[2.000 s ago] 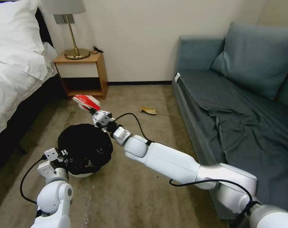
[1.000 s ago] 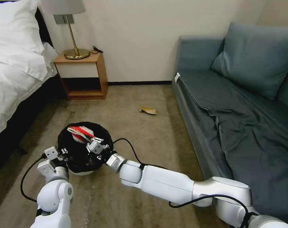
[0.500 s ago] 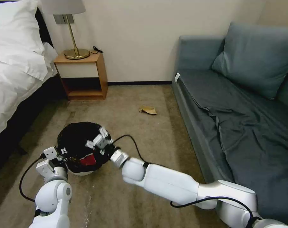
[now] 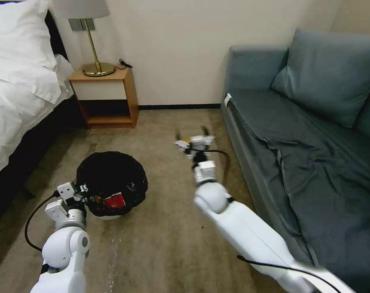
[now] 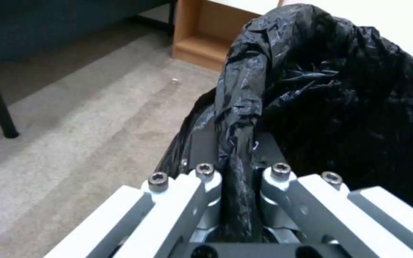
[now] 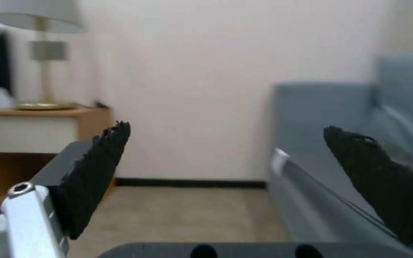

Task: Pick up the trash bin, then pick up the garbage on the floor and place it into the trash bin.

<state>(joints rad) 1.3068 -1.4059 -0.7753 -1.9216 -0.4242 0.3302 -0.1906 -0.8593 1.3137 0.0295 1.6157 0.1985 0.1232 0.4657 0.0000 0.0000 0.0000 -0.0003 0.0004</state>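
Left end effector (image 5: 237, 179) pinching crinkly black-lined trash bin (image 4: 111, 183)

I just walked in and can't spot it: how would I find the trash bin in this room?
Start at the white bed and look down at the carpet beside it. The trash bin, gripped at its rim by the left claw, is low, round and white. Its crinkly black liner and the red cup inside set it apart.

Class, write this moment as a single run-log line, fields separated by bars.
left hand: shut on trash bin rim | right hand: open, raised near sofa | red-and-white cup: in trash bin
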